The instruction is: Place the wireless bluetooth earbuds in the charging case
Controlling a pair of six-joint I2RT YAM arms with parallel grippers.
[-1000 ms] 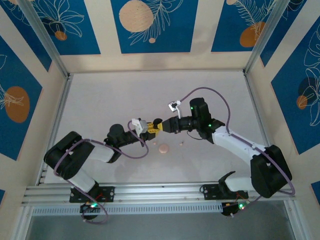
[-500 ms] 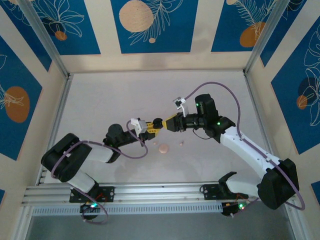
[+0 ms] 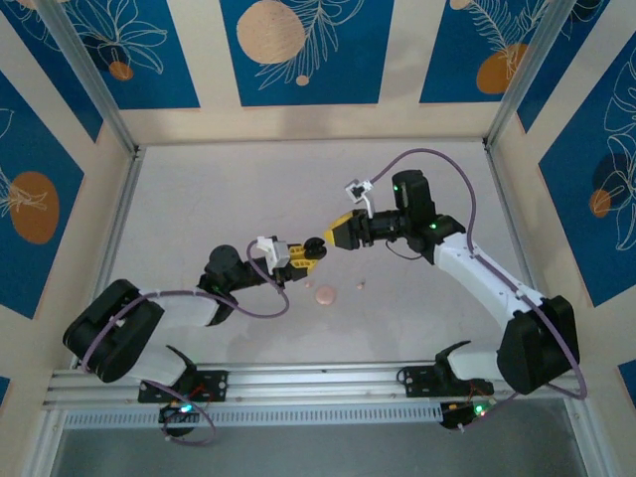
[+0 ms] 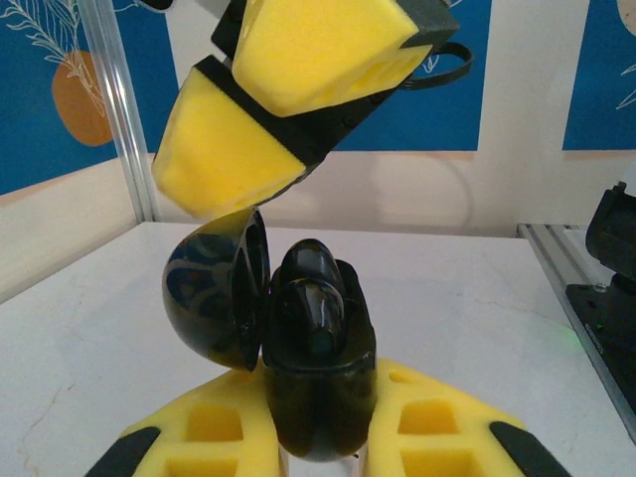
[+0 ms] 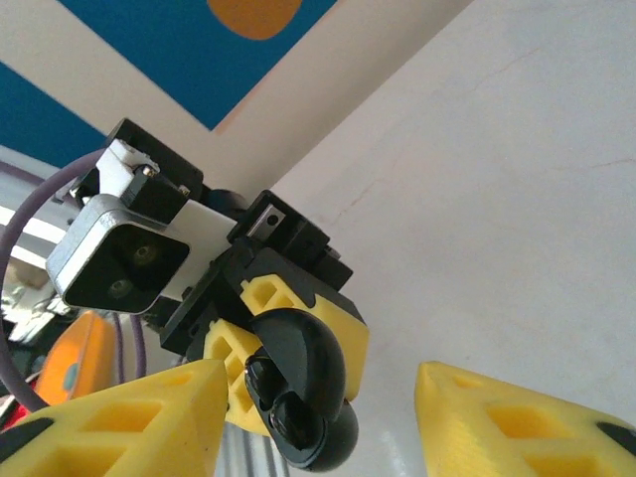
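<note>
Left gripper (image 3: 304,254) is clamped on the black case (image 4: 320,397), which is held upright with its lid (image 4: 214,293) swung open. Right gripper (image 3: 336,236) is spread, with nothing held, just above the lid. Two black earbuds (image 4: 313,298) are seated in the case. A pink case (image 3: 326,295) and a pale earbud (image 3: 360,285) are seen lying on the table (image 3: 199,199) nearby.

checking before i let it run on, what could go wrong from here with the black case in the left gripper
1. The glossy black round charging case is held above the table by the shut left gripper alone, pinched low on its body. A push on the open lid from the open right gripper might twist it loose.
2. The black earbuds sit uncovered in the case, so any tilt could spill them.
</note>
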